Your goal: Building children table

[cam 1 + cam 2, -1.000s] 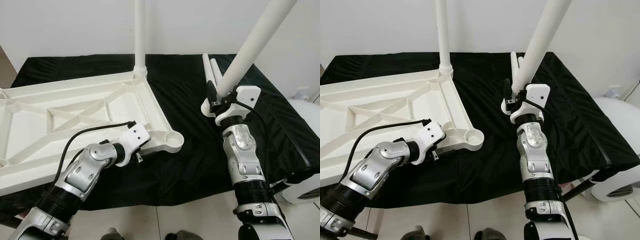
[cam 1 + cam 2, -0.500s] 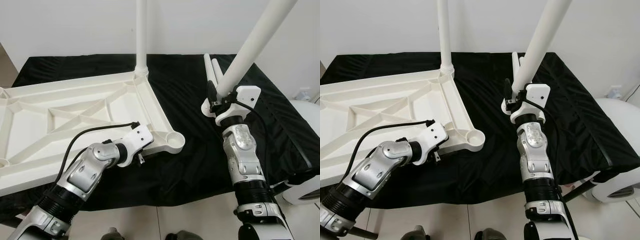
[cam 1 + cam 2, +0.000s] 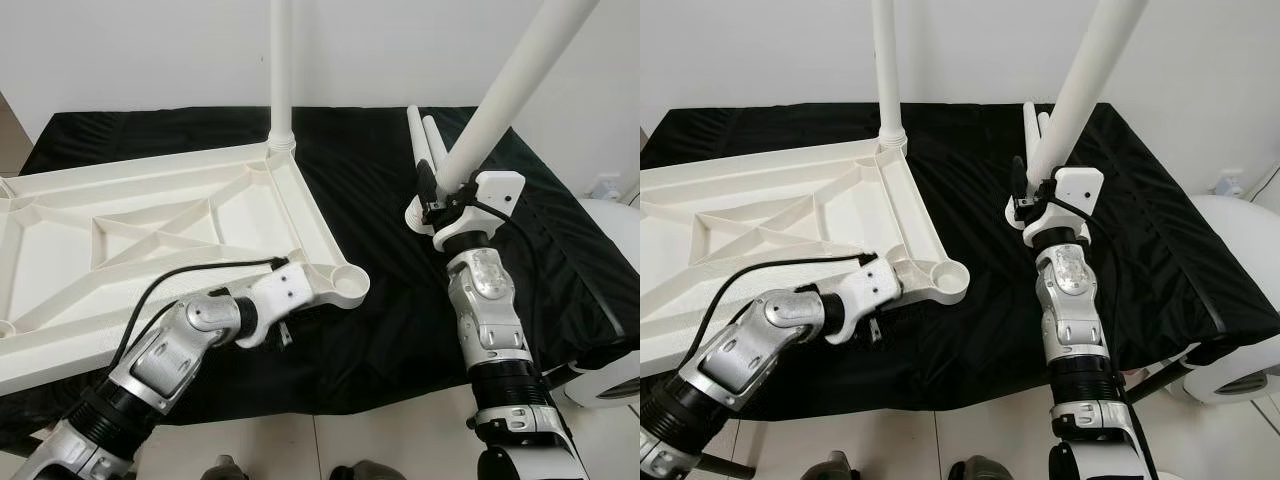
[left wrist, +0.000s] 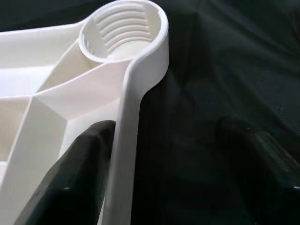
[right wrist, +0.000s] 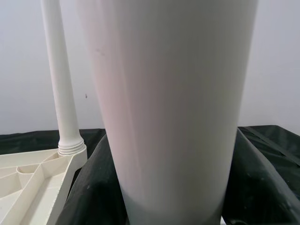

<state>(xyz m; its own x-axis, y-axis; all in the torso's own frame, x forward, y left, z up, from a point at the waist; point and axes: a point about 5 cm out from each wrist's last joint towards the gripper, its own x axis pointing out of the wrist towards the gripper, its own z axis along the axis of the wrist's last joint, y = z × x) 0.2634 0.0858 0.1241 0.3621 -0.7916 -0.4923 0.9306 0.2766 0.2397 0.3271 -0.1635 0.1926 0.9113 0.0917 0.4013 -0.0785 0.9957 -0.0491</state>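
While the right tool (image 3: 437, 192) stays shut around the upright leg (image 3: 500, 100) at right of the frame, the empty socket (image 3: 349, 279) lies lower left of it, beside the left tool (image 4: 154, 154), whose open fingers straddle the table panel's (image 3: 150, 240) rim.

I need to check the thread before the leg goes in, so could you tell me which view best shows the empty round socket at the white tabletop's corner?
The left wrist view: the empty round white plastic socket is close, its inner ridges clear. Both eye views show it small, from above.

Your left tool (image 4: 159, 154) has slid along the tabletop's (image 3: 150, 240) near rim toward its corner socket (image 4: 123, 29).
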